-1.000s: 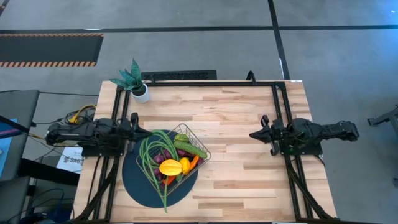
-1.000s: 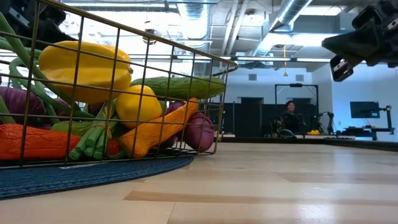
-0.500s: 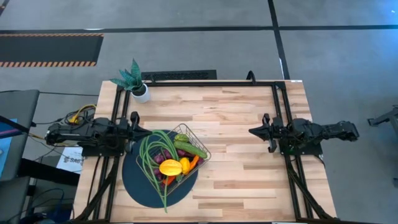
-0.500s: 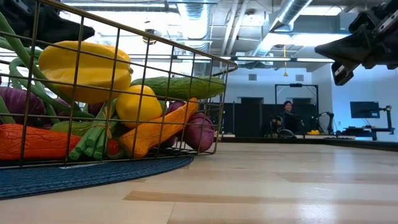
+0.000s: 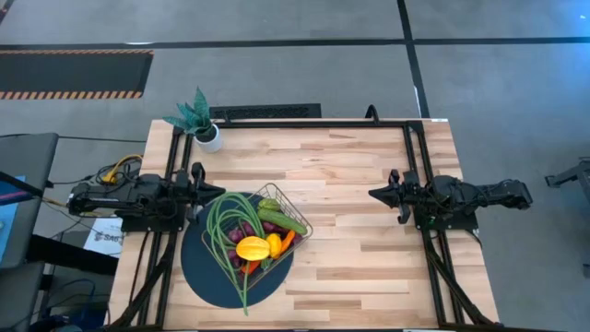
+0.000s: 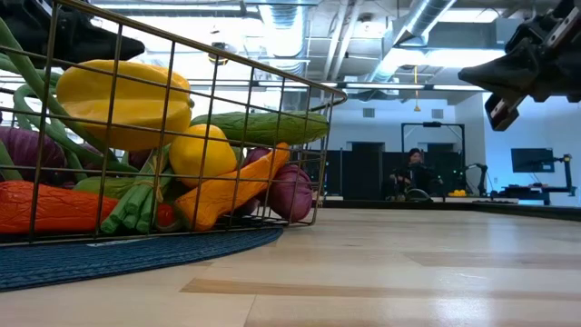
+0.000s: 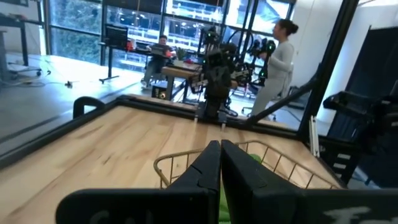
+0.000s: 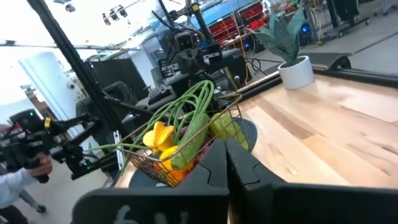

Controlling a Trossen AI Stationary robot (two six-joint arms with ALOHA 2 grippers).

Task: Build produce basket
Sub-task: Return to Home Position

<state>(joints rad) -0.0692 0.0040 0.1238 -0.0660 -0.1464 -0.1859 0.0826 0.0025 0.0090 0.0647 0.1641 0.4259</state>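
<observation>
Atop a dark round woven mat (image 5: 205,275) sits the square wire-grid basket (image 5: 297,210), turned cornerwise. Long green beans (image 5: 219,232) trail lengthwise past its front corner. Left gripper (image 5: 219,195), just beside the basket, is clenched empty. Right gripper (image 5: 372,195), well apart from it, likewise.

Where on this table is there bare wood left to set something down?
Bare wood spans the middle, between the basket and the right claw. A second free strip runs from the plant along that edge toward the right arm's side. It is crowded on the left, where basket, mat and left claw sit close together.
</observation>
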